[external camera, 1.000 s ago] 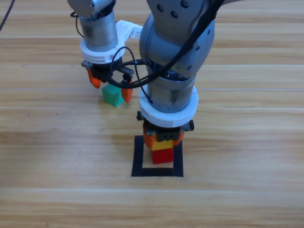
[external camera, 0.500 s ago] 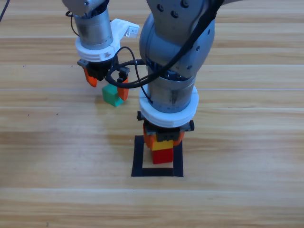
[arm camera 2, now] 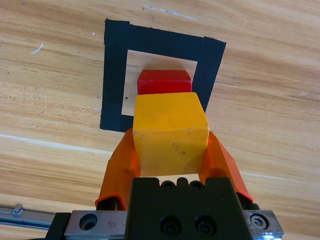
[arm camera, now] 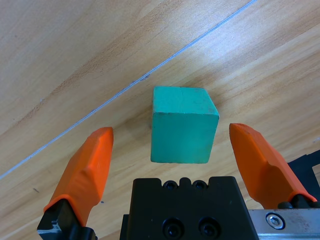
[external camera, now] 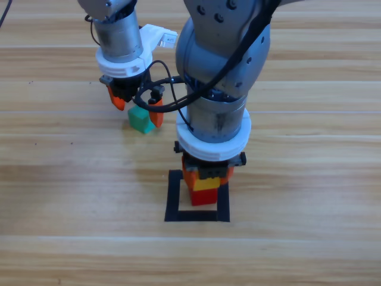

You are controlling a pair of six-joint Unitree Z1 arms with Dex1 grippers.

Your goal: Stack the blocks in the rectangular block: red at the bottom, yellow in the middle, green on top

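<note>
**Yellow gripped over red in the tape square; green between spread fingers**

Red cube (external camera: 203, 197) inside the black tape square (external camera: 174, 198), toward its near right side, resting on the bare wood of the hollow centre. Yellow cube (external camera: 205, 183) directly over the red one, clamped on two opposite sides by the right gripper (external camera: 206, 176), fingers (arm camera 2: 121, 162) closed tight against its faces. From the right wrist view, red cube (arm camera 2: 164, 82) seen just past the yellow cube (arm camera 2: 170, 131), within the tape square (arm camera 2: 113, 75); cannot tell whether yellow rests on red or hangs just above it.

Teal-green cube (external camera: 141, 120) on the wooden surface (external camera: 309, 149), well apart from the square, up and to the left. Left gripper (external camera: 137, 106) low over it, fingers spread wide, one at each side. In the left wrist view, green cube (arm camera: 183, 125) centred between the two fingers (arm camera: 91, 167) of the left gripper (arm camera: 180, 165), with a clear gap on either side, nothing held.
</note>
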